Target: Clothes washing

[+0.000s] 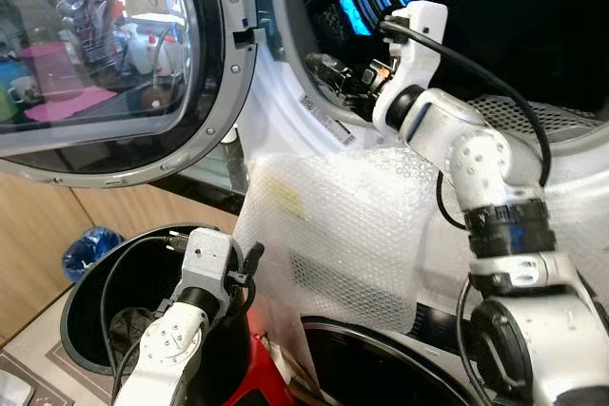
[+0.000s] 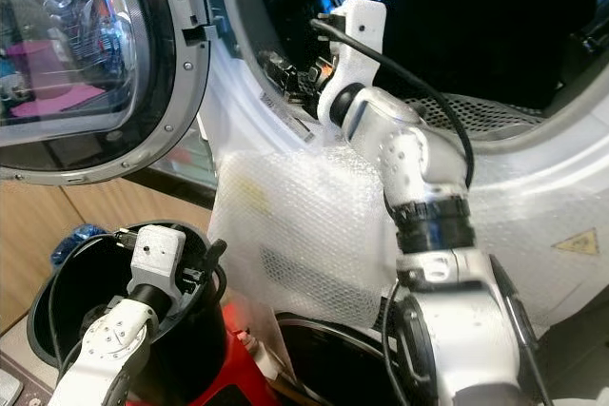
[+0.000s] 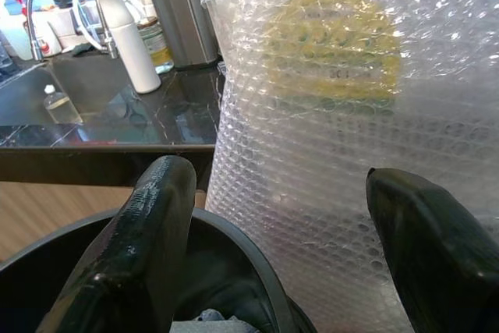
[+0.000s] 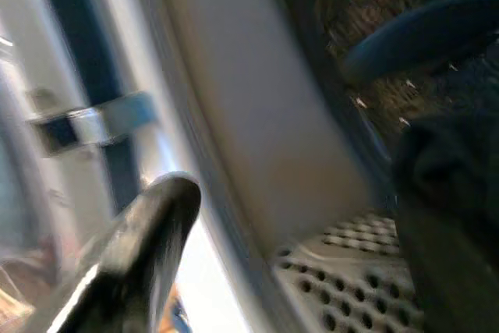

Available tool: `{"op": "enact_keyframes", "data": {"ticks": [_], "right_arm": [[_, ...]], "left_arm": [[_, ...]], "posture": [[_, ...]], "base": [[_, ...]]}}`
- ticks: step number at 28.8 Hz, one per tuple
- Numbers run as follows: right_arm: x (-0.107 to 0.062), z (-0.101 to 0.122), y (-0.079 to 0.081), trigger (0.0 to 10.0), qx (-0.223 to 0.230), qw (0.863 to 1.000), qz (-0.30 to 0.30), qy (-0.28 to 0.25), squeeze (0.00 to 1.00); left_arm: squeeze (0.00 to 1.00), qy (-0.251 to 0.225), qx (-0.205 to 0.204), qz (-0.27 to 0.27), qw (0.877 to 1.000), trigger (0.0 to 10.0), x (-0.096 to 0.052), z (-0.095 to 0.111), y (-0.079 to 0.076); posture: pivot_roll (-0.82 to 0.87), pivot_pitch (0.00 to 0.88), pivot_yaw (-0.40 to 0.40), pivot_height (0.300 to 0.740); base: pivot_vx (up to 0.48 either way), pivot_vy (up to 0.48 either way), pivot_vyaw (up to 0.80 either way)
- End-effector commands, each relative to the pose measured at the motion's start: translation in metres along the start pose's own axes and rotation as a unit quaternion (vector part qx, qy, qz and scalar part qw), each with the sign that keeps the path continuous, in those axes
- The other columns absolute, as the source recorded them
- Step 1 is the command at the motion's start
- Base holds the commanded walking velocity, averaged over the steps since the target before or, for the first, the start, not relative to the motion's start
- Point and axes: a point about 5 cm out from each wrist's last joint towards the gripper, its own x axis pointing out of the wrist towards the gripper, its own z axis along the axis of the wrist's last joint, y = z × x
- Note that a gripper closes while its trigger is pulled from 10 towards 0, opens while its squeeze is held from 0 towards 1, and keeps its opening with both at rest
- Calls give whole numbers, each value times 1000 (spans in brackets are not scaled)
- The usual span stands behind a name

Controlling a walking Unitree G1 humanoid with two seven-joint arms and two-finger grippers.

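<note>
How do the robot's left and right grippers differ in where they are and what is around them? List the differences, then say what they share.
The right gripper is raised and reaches into the washing machine drum; the left gripper sits low, over the black laundry basket. The right gripper faces the drum's perforated metal wall; the left gripper faces bubble wrap on the machine's front. Shared: both have black fingers, spread open and holding nothing.

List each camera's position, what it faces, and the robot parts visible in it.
Head stereo pair: looks down at the open washer drum, bubble wrap, black basket; both arms show.
Left wrist: over the basket, facing the bubble wrap; left tool open.
Right wrist: at the drum's mouth; right tool open, blurred.
Shared: bubble wrap in head and left wrist views.
</note>
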Motion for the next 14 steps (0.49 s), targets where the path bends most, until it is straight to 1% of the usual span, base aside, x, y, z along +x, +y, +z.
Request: {"op": "enact_keyframes", "data": {"ticks": [1, 3, 4, 5, 6, 7, 8, 9, 10, 11, 12, 14], "right_arm": [[4, 11, -7, 10000, -28, 999, -30, -7, 0], [5, 13, -9, 10000, -32, 999, -36, -8, 0], [4, 18, -18, 10000, -41, 997, -63, -11, 0], [3, 21, -23, 10000, -44, 996, -75, -13, 0], [0, 25, -33, 10000, -50, 994, -99, -15, 0], [-1, 27, -38, 10000, -52, 993, -110, -16, 0], [-1, 27, -38, 10000, -52, 993, -110, -16, 0], [-6, 32, -49, 10000, -61, 988, -141, -17, 0], [-10, 34, -57, 10000, -68, 985, -160, -17, 0], [-17, 38, -70, 10000, -87, 977, -195, -17, 0], [-19, 39, -74, 10000, -93, 974, -205, -17, 0], [-20, 39, -75, 10000, -96, 973, -209, -17, 0]], "left_arm": [[0, 2, 6, 9, 1000, 10000, -2, 2, 4], [0, 2, 6, 10, 1000, 10000, -2, 2, 4], [0, 2, 6, 13, 1000, 10000, -3, 2, 6], [0, 2, 6, 14, 1000, 10000, -3, 2, 6], [0, 3, 7, 14, 1000, 10000, -4, 2, 6], [0, 4, 7, 14, 1000, 10000, -4, 2, 6], [0, 4, 7, 14, 1000, 10000, -4, 2, 6], [0, 5, 8, 12, 1000, 10000, -5, 1, 5], [0, 6, 8, 12, 1000, 10000, -6, 1, 5], [0, 7, 9, 10, 1000, 10000, -6, 0, 5], [0, 7, 9, 10, 1000, 10000, -7, 0, 5], [0, 7, 9, 10, 1000, 10000, -7, 0, 5]], "posture": [[1, 0, 75, 740], [1, 0, 75, 740], [0, 0, 75, 740], [-1, 0, 74, 740], [-2, 0, 75, 740], [-1, 0, 75, 740], [-1, 0, 75, 740], [0, 0, 75, 740], [1, 0, 76, 740], [5, 0, 73, 740], [5, 0, 73, 740], [5, 0, 73, 740]], "base": [[0, 0, 0], [0, 0, 0], [0, 0, 0], [0, 0, 0], [0, 0, 0], [0, 0, 0], [0, 0, 0], [0, 0, 0], [0, 0, 0], [0, 0, 0], [0, 0, 0], [0, 0, 0]]}}
